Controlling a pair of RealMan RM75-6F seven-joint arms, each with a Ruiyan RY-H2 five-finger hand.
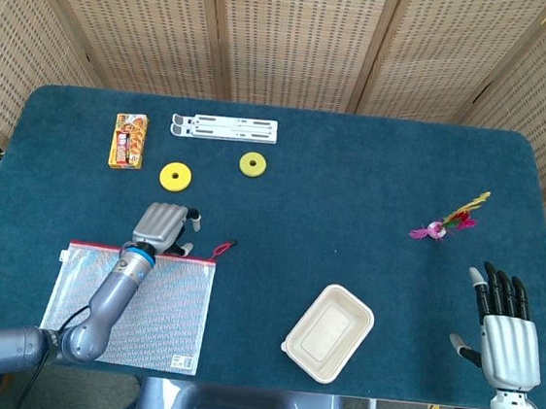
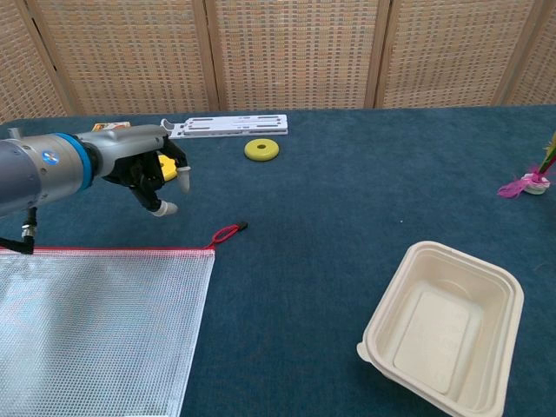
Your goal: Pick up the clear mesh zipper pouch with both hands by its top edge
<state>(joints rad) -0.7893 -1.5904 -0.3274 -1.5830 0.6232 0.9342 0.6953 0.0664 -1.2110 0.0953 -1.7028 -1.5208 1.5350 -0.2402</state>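
Note:
The clear mesh zipper pouch (image 1: 169,311) (image 2: 95,330) lies flat near the table's front left, its red zipper edge facing away from me and its red pull loop (image 2: 228,232) off the top right corner. My left hand (image 1: 163,224) (image 2: 149,171) hovers just behind that top edge toward its right end, fingers bent downward and apart, holding nothing. In the head view its forearm crosses over the pouch. My right hand (image 1: 509,332) stays at the front right edge, fingers spread, far from the pouch, and is absent from the chest view.
A beige food container (image 1: 328,332) (image 2: 445,328) sits right of the pouch. Further back are two yellow discs (image 1: 176,176) (image 1: 253,164), an orange box (image 1: 128,140) and a white folding stand (image 1: 224,127). A pink feathered toy (image 1: 444,224) lies at the right.

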